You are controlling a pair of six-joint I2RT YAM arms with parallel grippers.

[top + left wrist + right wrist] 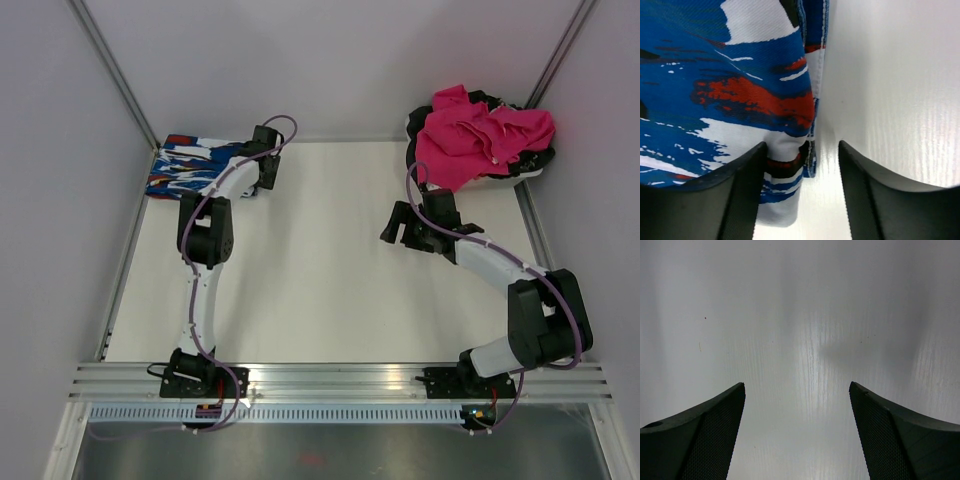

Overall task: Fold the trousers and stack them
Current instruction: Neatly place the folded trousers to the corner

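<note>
Jaws apart on both arms, left at trousers (187,166) edge, pink clothes heap (478,140) far right.

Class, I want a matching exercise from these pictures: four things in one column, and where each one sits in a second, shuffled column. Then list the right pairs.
1. trousers
2. pink clothing
3. left end effector
4. right end effector

A. heaped in the far right corner
B. open over bare table
C. lying folded in the far left corner
D. open at the trousers' edge

Pairs: 1-C, 2-A, 3-D, 4-B
</note>
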